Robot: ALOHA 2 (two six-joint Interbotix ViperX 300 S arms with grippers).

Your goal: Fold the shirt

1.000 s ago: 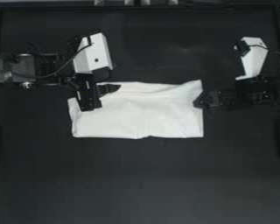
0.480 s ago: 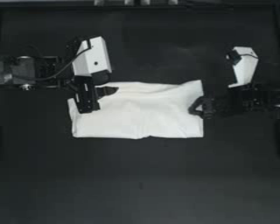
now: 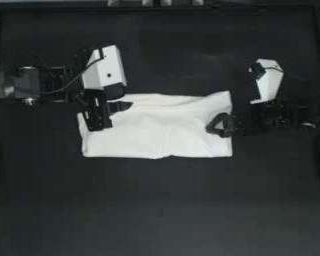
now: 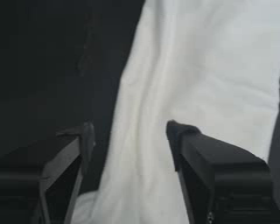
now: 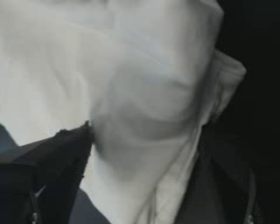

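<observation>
While shirt (image 3: 163, 131) lies flat, left pincer (image 3: 99, 112) and right pincer (image 3: 219, 125) straddle opposite edges

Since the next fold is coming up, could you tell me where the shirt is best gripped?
Probably at its two short side edges. The shirt lies flat as a wide folded rectangle. The left hand is open over the left edge and the right hand is open at the right edge, so each should come in from its own side.

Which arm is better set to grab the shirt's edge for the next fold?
Probably the right gripper: its open fingers already straddle the shirt hem. The left gripper hangs open over the opposite edge.
</observation>
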